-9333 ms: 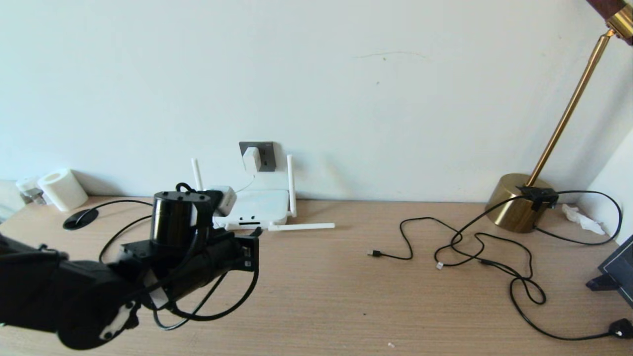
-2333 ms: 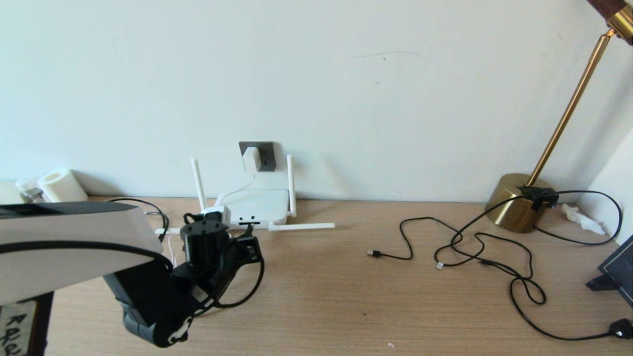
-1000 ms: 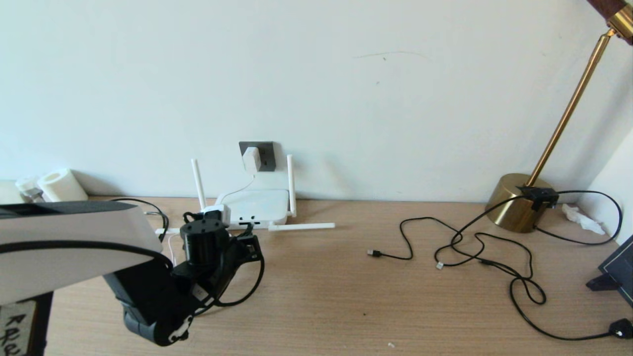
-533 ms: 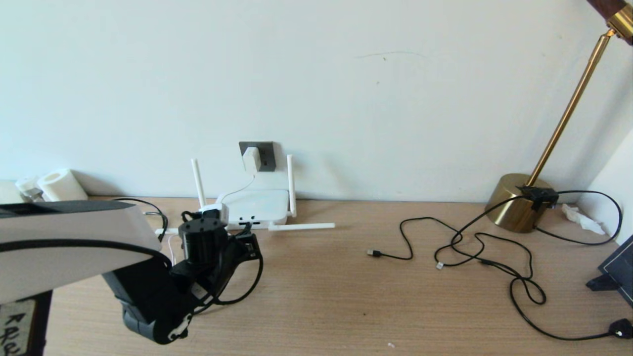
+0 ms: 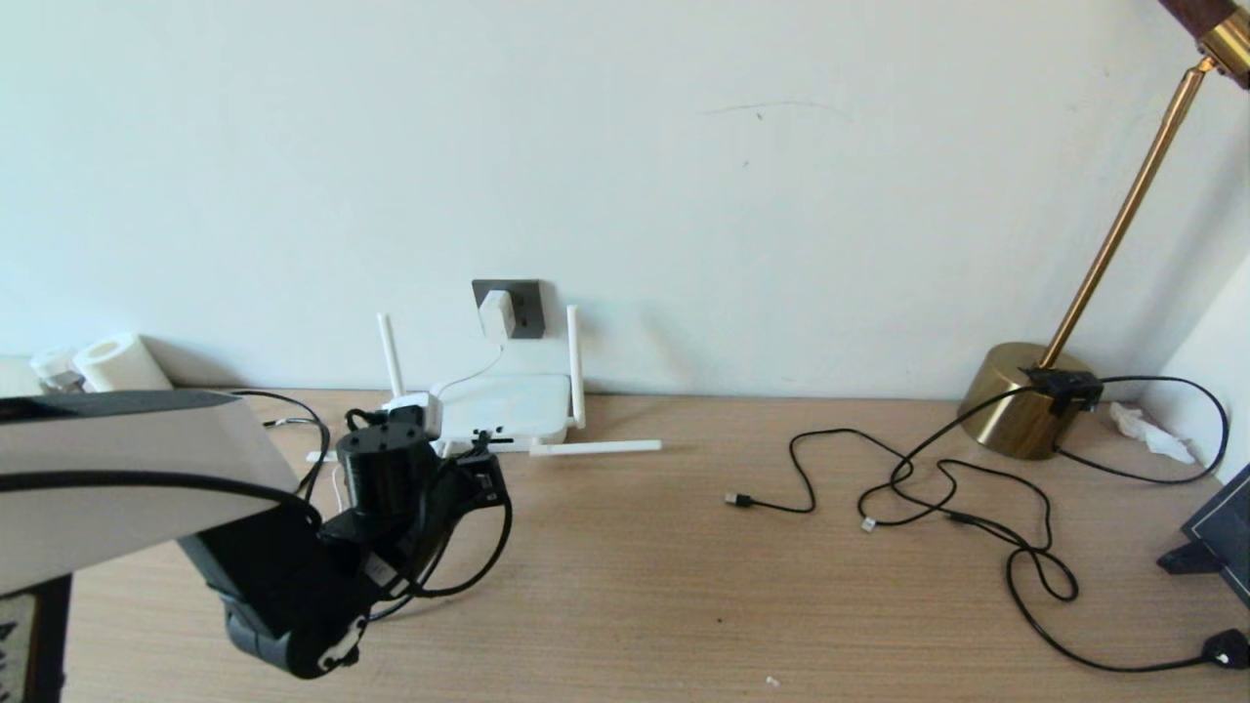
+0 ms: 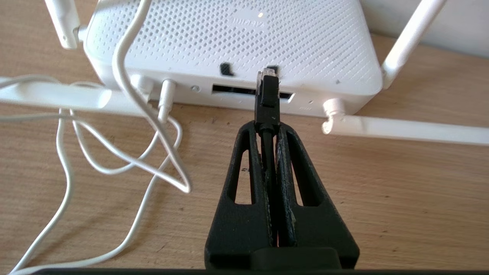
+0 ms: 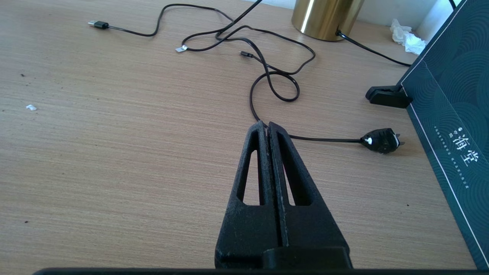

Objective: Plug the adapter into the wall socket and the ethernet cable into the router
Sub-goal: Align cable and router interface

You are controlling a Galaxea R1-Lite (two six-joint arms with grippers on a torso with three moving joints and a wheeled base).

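Observation:
The white adapter (image 5: 496,314) sits in the dark grey wall socket (image 5: 525,309), and its thin white cord (image 6: 122,76) runs down to the router (image 5: 510,402). My left gripper (image 6: 267,128) is shut on the black ethernet cable (image 6: 268,152) just behind its plug (image 6: 267,93). The plug's clear tip stands right at the long dark port slot on the router's (image 6: 229,42) front edge. I cannot tell whether it is inside. In the head view the left gripper (image 5: 480,459) is just in front of the router. My right gripper (image 7: 267,126) is shut and empty, above the table at the right.
Two of the router's antennas lie flat on the table (image 6: 405,130). Thin black cables (image 5: 928,478) with a USB plug (image 5: 739,501) sprawl to the right. A brass lamp base (image 5: 1020,395) and a dark box (image 7: 450,114) stand at the far right. A paper roll (image 5: 112,363) stands far left.
My left arm has edged a little to the left and toward the router, still holding the cable. The right arm has not moved.

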